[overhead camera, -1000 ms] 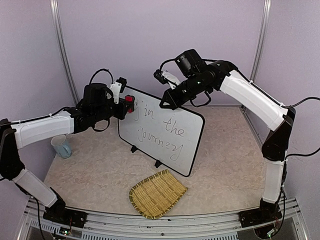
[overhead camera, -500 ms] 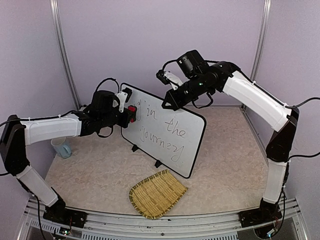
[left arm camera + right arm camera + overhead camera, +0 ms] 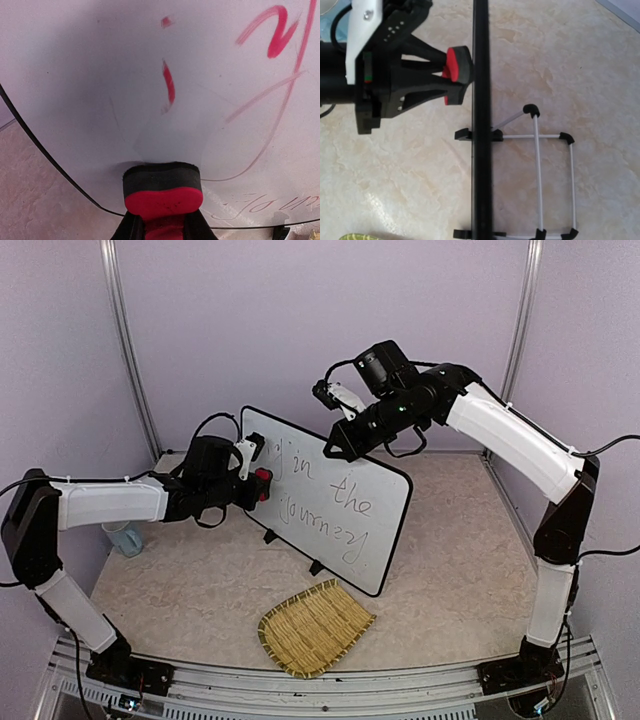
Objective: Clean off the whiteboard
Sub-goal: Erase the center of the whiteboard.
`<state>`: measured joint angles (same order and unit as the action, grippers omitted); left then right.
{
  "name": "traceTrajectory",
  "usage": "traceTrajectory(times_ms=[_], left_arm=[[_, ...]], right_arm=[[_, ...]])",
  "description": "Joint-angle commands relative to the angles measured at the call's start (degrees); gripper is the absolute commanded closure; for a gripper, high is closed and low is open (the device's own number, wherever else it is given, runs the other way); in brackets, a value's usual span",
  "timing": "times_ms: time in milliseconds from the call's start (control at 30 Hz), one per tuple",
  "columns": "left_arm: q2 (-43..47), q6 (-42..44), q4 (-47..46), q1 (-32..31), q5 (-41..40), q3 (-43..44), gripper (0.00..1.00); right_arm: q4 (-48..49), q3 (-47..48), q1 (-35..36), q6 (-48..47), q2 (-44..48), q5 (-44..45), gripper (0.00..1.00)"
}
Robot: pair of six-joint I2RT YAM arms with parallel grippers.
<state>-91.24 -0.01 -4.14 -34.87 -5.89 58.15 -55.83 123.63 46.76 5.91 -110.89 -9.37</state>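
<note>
Woven straw, pale yellow: a shallow, rounded tray (image 3: 315, 628) lies flat on the table (image 3: 450, 580), nearer the arm bases than either claw and to the lower right of the left claw (image 3: 258, 483). The table surface is mottled beige, stone-like and matt.

The whiteboard (image 3: 330, 500) stands directly ahead of the left claw, leaning back on small black feet. It is glossy white with a thin black rim and rounded corners, and it bears marker handwriting. The right wrist view shows a thin wire stand (image 3: 540, 175) with black end caps behind the board.

The left claw is clamped on an eraser (image 3: 162, 190), a rounded block with a red plastic back and a black felt pad. The felt face lies against the board's surface, close to its left rim.

A translucent pale blue cup (image 3: 124, 537) stands upright behind the left claw, beside that arm; its contents cannot be made out.

The right claw (image 3: 330, 448) is closed, with its tip at the board's top rim. Whether it pinches that rim cannot be told.
</note>
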Motion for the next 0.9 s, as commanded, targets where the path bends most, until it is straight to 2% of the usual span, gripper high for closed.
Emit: traceTrajectory(times_ms=[0,433,667,867], left_arm=[[1.41,0.87,-2.98,-0.40,-0.83,4.16,0.82],[0.21,3.41,-1.04,-0.53,-1.51,14.40,0.82],[0.89,3.83,-2.39,-0.50,-2.00,12.59,0.81],[-0.81,2.61,-4.07,0.55,0.81,7.89,0.82]], right_arm=[[-2.20,-1.59,1.36,-3.35,1.24,-1.07,1.00],[-1.94,-2.02,1.49,-3.36,0.95,-1.42,1.00],[-1.84,-2.42,1.45,-3.36,1.06,-1.16,1.00],[-1.87,-2.56,1.43,-3.28,1.14,-1.37,1.00]])
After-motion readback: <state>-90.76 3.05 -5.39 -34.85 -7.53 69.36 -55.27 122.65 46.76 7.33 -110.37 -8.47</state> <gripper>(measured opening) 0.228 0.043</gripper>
